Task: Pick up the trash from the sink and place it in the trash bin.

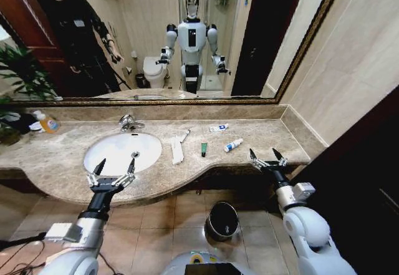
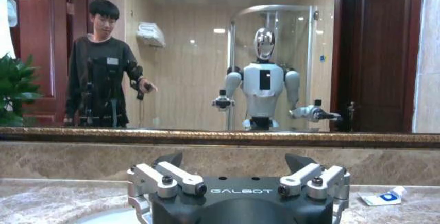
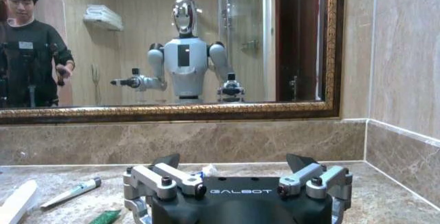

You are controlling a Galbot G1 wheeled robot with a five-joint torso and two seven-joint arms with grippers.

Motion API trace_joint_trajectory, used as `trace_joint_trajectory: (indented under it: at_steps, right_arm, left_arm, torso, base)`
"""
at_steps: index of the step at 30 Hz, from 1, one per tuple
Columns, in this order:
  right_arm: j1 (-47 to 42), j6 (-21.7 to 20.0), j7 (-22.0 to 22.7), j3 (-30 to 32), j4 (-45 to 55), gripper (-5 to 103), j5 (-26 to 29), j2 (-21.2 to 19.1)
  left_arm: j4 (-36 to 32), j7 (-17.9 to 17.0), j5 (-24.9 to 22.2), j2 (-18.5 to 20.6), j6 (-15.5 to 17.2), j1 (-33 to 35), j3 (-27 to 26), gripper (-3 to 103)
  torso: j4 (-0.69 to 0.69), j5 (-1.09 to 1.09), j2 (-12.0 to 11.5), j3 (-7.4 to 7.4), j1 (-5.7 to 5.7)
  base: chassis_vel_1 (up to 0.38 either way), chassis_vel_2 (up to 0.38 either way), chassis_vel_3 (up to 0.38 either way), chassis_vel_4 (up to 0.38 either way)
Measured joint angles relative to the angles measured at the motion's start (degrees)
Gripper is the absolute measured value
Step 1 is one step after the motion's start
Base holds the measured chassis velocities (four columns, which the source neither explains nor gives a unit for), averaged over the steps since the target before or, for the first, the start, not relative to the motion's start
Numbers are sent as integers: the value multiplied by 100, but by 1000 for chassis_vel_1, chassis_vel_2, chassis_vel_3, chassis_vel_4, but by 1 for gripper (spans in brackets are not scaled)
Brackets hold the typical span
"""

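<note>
left gripper (image 1: 114, 169) held level at the near rim of the sink (image 1: 100, 166), arm reaching forward from the lower left, fingers spread with nothing between them. right gripper (image 1: 269, 158) level too, at the near right corner of the marble counter (image 1: 56, 156), fingers spread and empty. both hang well above the surface, touching nothing.

trash lies on the counter right of the basin, none inside it: long white packet (image 1: 177, 151) nearest the sink, thin white stick (image 1: 184, 135) just beyond it, dark green mini tube (image 1: 203, 149) in the middle, blue-capped bottle (image 1: 234, 144) further right, white sachet (image 1: 218, 128) far, near the backsplash. trash bin (image 1: 222, 220) stands on the floor tiles below the counter, between the two arms.

left wrist view adds the sachet (image 2: 384, 196) on the counter beside its own open fingers (image 2: 165, 175). right wrist view shows the stick (image 3: 72, 191), packet end (image 3: 17, 203) and green tube tip (image 3: 104, 217) close ahead; head view alone shows the bin and an orange-labelled bottle (image 1: 47, 122) far left.
</note>
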Motion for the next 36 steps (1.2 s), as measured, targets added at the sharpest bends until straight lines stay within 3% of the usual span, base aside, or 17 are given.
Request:
trace_joint_trajectory:
  at_steps: [25, 31, 36]
  right_arm:
    - [-2, 0, -2, 9, -19, 100, -28, 21]
    - [-262, -132, -362, 299, -649, 100, -880, 609]
    - [-279, -98, -558, 224, -653, 100, -810, 564]
  left_arm:
    - [0, 0, 0, 0, 0, 0, 0, 100]
    - [0, 0, 0, 0, 0, 0, 0, 100]
    - [0, 0, 0, 0, 0, 0, 0, 100]
  torso:
    - [0, 0, 0, 0, 0]
    - [-4, 3, 0, 1, 0]
    - [1, 0, 0, 0, 0]
  base:
    - [0, 0, 0, 0]
    - [0, 0, 0, 0]
    - [0, 0, 0, 0]
